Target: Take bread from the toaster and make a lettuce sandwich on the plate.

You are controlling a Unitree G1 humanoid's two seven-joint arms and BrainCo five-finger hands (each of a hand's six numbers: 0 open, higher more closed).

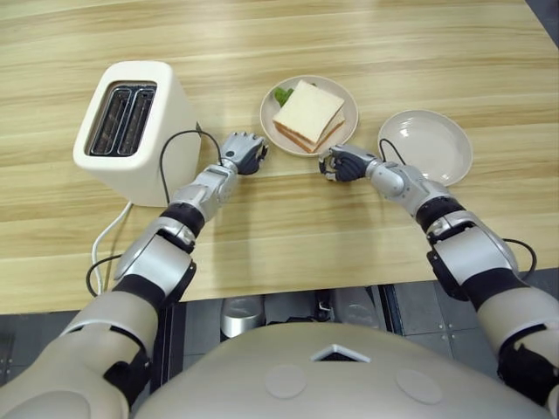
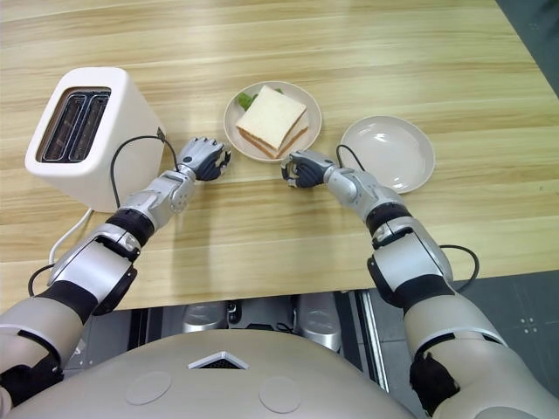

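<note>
Pale wooden surface (image 1: 419,44) with long plank grain, seen from above and from just behind two robot arms. Left hand (image 1: 243,153) down on the wood, fingers curled in toward the palm, holding nothing. Right hand (image 1: 345,163) likewise down on the wood, fingers bunched closed, holding nothing. Between the two hands and just beyond them, a round beige plate (image 1: 265,115), its near rim close to both sets of fingers; touching or not, impossible to tell. On that plate, a sandwich (image 1: 307,112): two square slices of white bread stacked, top slice turned a little off the lower one, browner crust showing along the near edge. Green lettuce (image 1: 282,93) peeking out at the far left corner of the bread. Just right of the right hand, near the sandwich plate but apart from it, a second plate (image 1: 425,146), pale and round, lying flat. Well to the left of the left hand, a cream toaster (image 1: 131,131), upright, two dark slots facing up. White cord (image 1: 106,231) trailing from the toaster's near side toward the front edge of the surface.
</note>
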